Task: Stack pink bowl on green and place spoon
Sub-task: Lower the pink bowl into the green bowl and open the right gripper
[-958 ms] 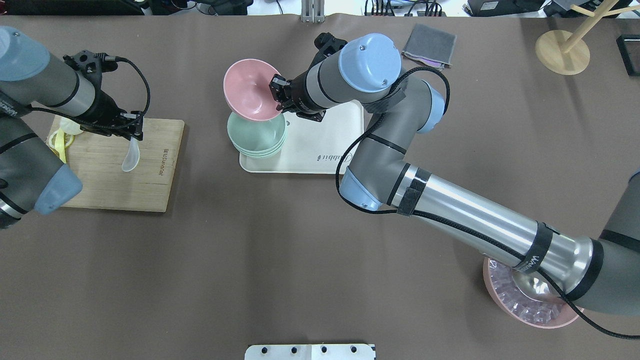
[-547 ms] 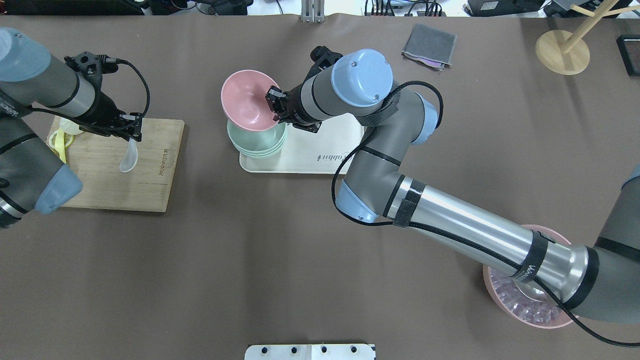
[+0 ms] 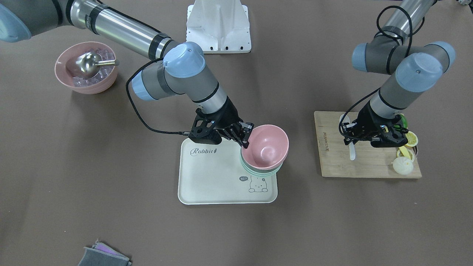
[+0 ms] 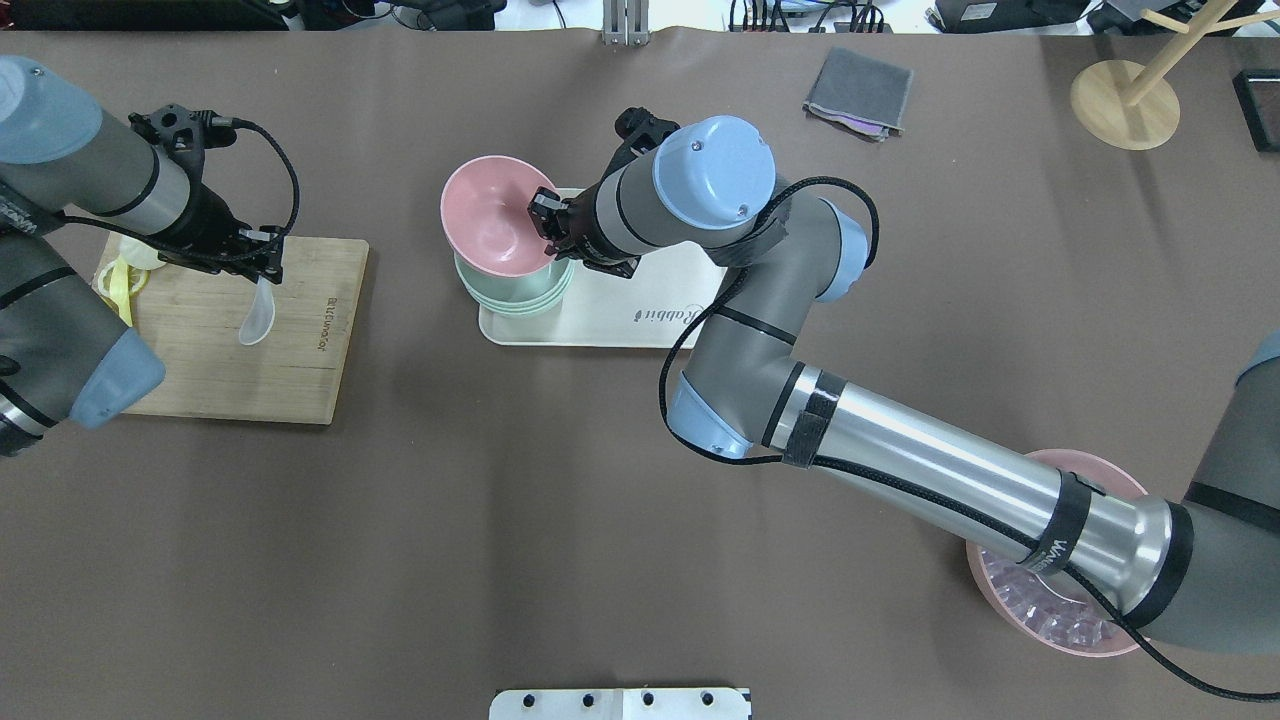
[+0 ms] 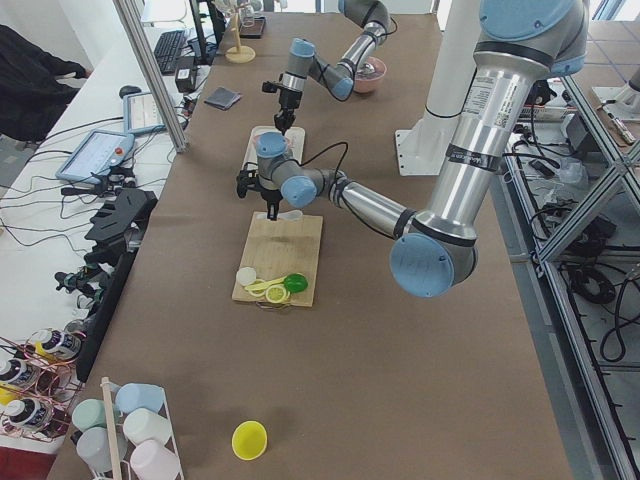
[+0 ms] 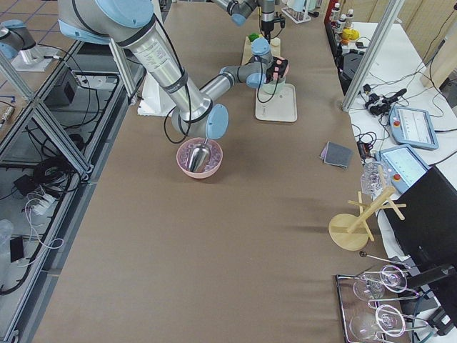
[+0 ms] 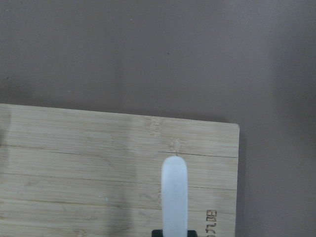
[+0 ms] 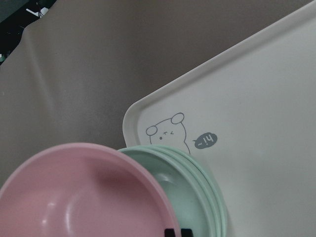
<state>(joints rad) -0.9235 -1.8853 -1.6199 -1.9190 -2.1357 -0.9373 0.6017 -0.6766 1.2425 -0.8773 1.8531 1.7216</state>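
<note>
The pink bowl point(image 4: 492, 222) hangs tilted over the stack of green bowls point(image 4: 520, 292) on the left end of the cream tray point(image 4: 650, 300); whether it touches them I cannot tell. My right gripper point(image 4: 547, 224) is shut on the pink bowl's right rim; it also shows in the front view point(image 3: 247, 138). The right wrist view shows the pink bowl point(image 8: 74, 197) overlapping the green stack point(image 8: 197, 197). My left gripper point(image 4: 263, 267) is shut on a white spoon point(image 4: 258, 318) and holds it over the wooden cutting board point(image 4: 230, 370).
Lemon pieces and a white bun point(image 3: 402, 165) lie on the board's far end. A pink bowl of ice with a metal scoop point(image 3: 87, 72) stands by the right arm's base. A grey cloth point(image 4: 860, 90) and a wooden stand point(image 4: 1125, 100) sit at the back right.
My right gripper has moved the pink bowl down and slightly left, closer onto the green stack, with less tilt. The left gripper and the spoon have hardly moved.
</note>
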